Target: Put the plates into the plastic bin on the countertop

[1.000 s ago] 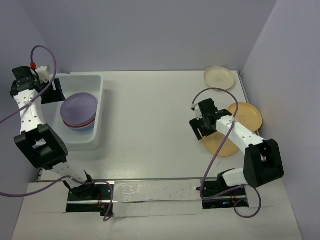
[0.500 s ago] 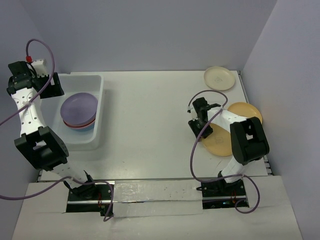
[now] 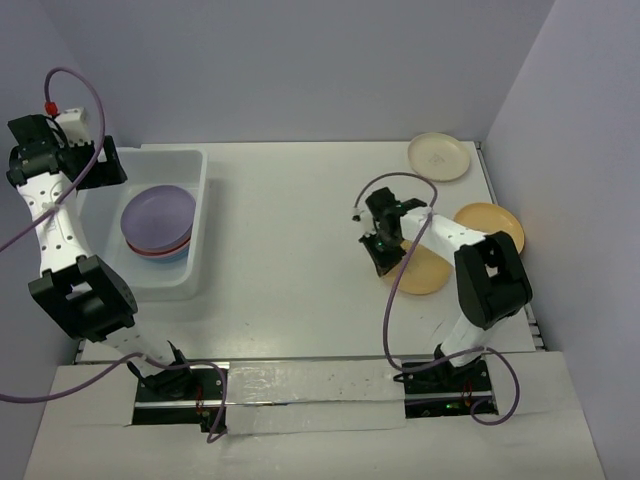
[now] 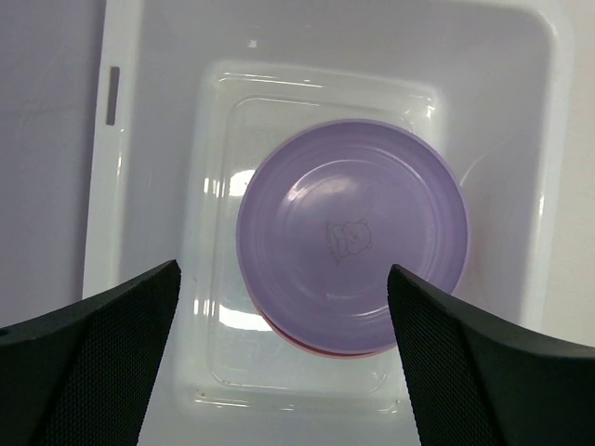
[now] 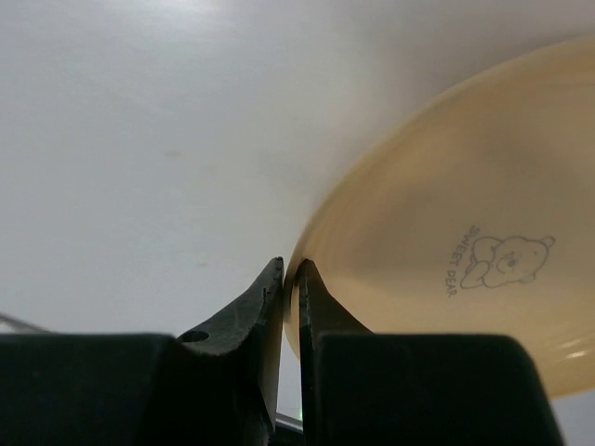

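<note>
Plates, round and shallow, pastel plastic, in two groups. Right pincer [image 5: 289,279] pinched almost shut on the rim of an orange-yellow plate [image 5: 465,232] printed with a small bear mark. One black finger [image 5: 246,325] outside the rim, the other inside, with only a sliver of gap filled by the plate's edge. From above, gripped at the plate's left edge, low on the flat white matte countertop [image 3: 300,220]; cannot tell whether lifted or resting. Left pincer [image 4: 282,269] spread wide, gripping nothing, touching nothing, poised over the translucent white rectangular plastic bin [image 4: 548,139].

Second orange-yellow plate [image 3: 490,225] just beside the gripped one, close to the grey right wall [image 3: 570,150]. Cream plate [image 3: 438,156] at the far right corner, near the countertop's back edge. Broad bare stretch of countertop between gripped plate and bin.

Bin at the far left, hard by the left wall. Inside: purple plate [image 4: 351,237] with a faint centre mark topping a stack, with a pink plate edge [image 4: 311,344] and a blue plate edge [image 3: 168,258] peeking out beneath. Bare bin floor along one side of the stack.
</note>
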